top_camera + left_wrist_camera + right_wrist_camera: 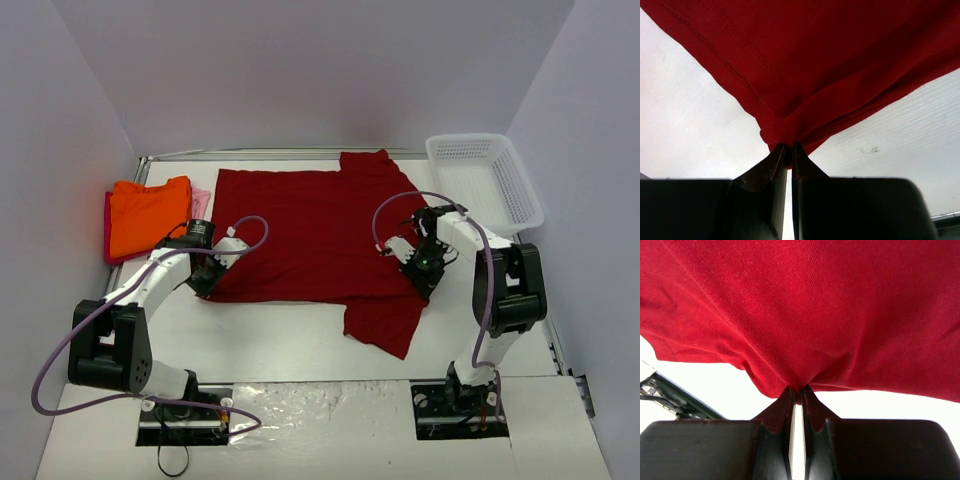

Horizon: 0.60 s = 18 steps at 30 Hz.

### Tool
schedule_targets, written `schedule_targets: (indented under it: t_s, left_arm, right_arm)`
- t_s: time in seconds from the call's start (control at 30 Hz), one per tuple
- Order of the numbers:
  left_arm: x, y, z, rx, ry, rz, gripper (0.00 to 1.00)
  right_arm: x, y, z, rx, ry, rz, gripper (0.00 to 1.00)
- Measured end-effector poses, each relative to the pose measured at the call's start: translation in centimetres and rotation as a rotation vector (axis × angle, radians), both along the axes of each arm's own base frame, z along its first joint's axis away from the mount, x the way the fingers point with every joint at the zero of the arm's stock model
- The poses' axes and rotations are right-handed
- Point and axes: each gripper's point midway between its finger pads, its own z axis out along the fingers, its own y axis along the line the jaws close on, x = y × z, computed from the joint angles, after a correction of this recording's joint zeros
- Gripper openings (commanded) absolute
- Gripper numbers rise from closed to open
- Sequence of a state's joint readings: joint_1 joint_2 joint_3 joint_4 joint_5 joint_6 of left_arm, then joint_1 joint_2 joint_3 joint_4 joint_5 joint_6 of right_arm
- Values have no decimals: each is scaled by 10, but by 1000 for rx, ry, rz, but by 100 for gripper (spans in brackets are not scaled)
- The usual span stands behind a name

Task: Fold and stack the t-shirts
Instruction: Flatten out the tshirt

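Top view looks down over the whole tabletop [280, 345]. Wrist views face one red t-shirt [310, 230] closely, probably at opposite edges.

Left hand [789, 152] pinching dark red shirt [810, 65] edge over table [685, 125].

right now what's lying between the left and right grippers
The dark red t-shirt, spread out, fills the whole stretch; the left gripper and right gripper each pinch an edge of it. The top external view shows this.
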<state>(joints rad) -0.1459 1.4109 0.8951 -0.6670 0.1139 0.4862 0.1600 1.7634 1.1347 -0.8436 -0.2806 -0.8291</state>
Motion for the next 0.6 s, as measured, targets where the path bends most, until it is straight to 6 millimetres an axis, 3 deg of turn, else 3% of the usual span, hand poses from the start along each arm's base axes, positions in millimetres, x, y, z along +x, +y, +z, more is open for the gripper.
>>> schedule_targets:
  t_s: [0.6]
  left_arm:
    - [-1, 0, 1, -2, -8, -1, 2]
  right_arm:
    - [-11, -26, 5, -42, 40, -11, 0]
